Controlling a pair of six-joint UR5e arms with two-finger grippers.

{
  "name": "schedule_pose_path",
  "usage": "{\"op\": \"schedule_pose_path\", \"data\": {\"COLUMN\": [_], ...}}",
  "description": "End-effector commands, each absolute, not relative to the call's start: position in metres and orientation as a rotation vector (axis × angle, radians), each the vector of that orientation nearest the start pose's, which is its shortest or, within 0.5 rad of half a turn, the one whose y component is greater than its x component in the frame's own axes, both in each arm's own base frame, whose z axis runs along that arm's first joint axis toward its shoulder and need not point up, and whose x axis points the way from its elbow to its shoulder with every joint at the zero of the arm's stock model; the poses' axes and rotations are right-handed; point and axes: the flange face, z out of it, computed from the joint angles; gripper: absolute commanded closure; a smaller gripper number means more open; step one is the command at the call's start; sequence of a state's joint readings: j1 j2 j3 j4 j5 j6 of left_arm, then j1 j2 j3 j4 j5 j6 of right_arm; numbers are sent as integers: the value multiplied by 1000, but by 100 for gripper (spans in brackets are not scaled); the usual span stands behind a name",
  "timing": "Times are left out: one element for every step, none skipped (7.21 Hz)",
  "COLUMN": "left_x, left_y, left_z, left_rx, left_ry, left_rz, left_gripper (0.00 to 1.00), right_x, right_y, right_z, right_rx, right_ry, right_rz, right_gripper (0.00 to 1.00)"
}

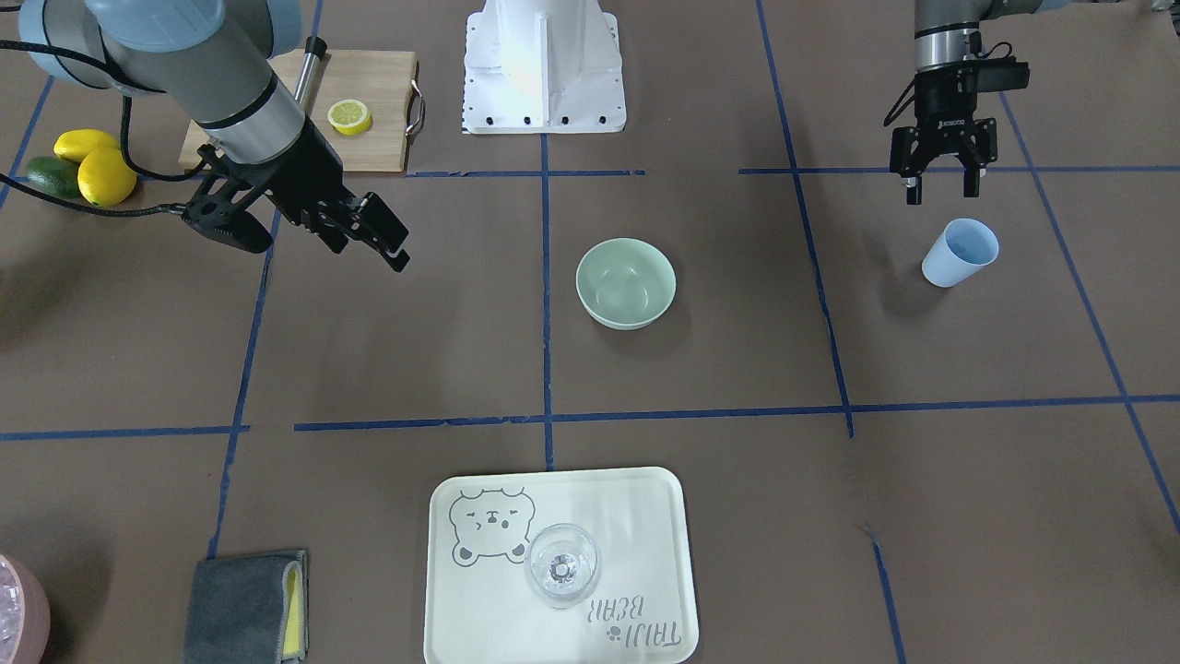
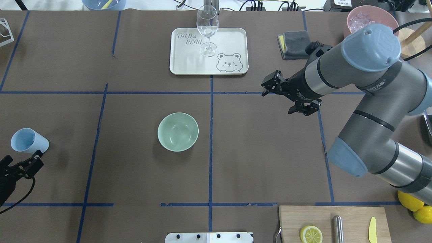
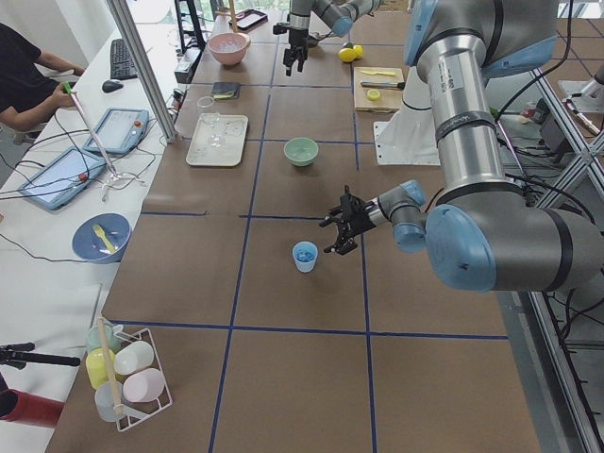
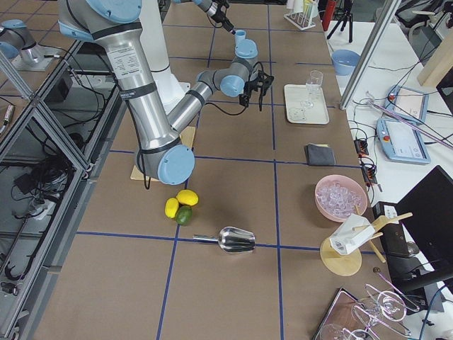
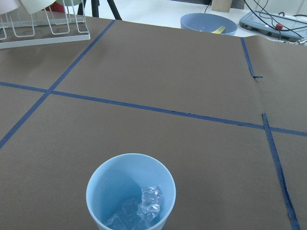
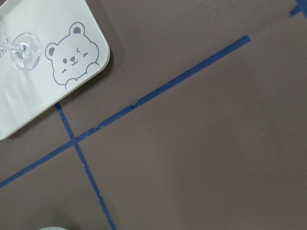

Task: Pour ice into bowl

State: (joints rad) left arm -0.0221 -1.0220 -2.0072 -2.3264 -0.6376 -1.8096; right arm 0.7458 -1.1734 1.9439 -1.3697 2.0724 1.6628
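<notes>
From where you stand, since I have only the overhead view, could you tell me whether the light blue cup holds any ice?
Observer: Yes, the left wrist view looks into the light blue cup and shows a few clear ice cubes at its bottom.
Operator: Thank you. Is the left gripper open?
Observer: In the front-facing view the left gripper is open and empty.

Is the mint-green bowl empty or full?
Empty: the bowl is bare inside; the ice sits in the light blue cup.
</notes>
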Motion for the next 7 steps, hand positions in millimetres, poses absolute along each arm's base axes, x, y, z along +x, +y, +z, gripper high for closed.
{"op": "schedule_pose_path", "data": {"left_x": [280,291,303,307,306,309,310], "left_y": [-221,-221,-223,-223,-225,-225,-227], "left_z": [596,600,612,611,618,634,634], "left_rx": [952,961,1018,1026,1055,1067,1068], "left_ry": [633,639,628,633,619,601,604], "left_rz": [-527,-532,-537,-543,-540,-529,-540], "left_gripper": [0,0,0,0,0,0,0], "right_x": [-365,-366,-366,-366,-366,-366,-366], "right_y": [-454,-453,-453,-453,-452,-453,-453], "right_z": [252,252,252,252,250,254,255], "right_rx": [-136,-137,-137,-138,-137,-139,-140], "right_ry": [-1051,-1051,-1051,-1051,-1055,-1047,-1044], "right_rz": [518,516,516,515,514,518,519], "right_gripper": [0,0,0,0,0,0,0]}}
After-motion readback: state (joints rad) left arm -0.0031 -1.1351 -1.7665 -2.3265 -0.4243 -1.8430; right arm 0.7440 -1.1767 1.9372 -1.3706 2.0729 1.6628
